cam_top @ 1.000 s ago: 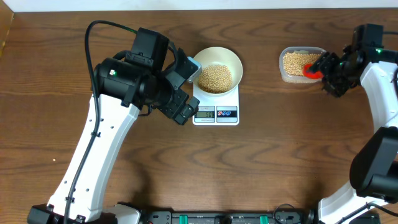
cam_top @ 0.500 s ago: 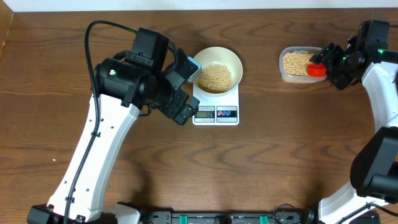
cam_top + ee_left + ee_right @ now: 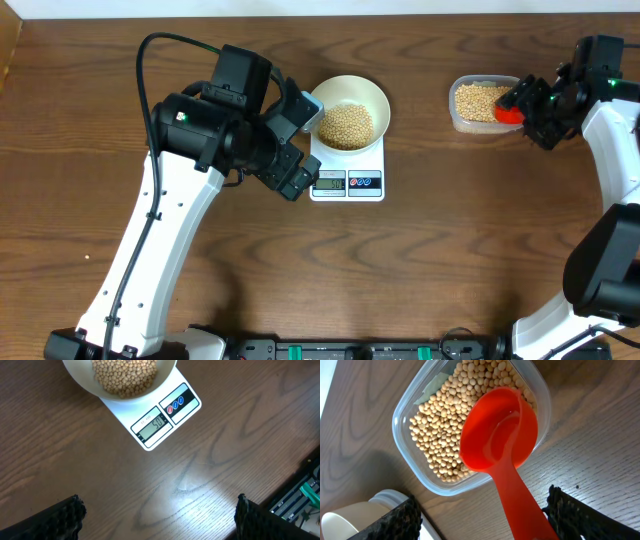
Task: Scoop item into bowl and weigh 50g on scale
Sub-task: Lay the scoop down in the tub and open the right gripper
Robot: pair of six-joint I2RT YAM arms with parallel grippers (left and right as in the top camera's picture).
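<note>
Upper centre of the overhead frame: scale (image 3: 347,170) on the brown counter (image 3: 420,260), with the white bowl (image 3: 349,105) on its platform.
Beans: a heap fills the bowl's bottom (image 3: 345,125); more lie in a clear tub (image 3: 480,103) at upper right, well apart from the scale.
Display: too small to read from overhead; the left wrist view shows it (image 3: 154,423) reading 50, with red and blue buttons beside it.
Left pincer (image 3: 305,150): released, jaws spread wide, nothing between them; it hangs just left of the scale. In its own view only the two dark fingers (image 3: 65,520) show, at the lower corners.
Right pincer (image 3: 525,115): at the tub's right end, jaws spread wide.
Scoop (image 3: 500,430): red; overhead gives a mere red patch. The right wrist view shows its cup empty, lying over the tub's rim and the beans (image 3: 445,425), handle running down between the fingers (image 3: 395,520). The lower-left finger stands well clear of the handle, so it is not clamped.
Right wrist view: white rounded object (image 3: 350,515) at lower left, the bowl on the scale.
</note>
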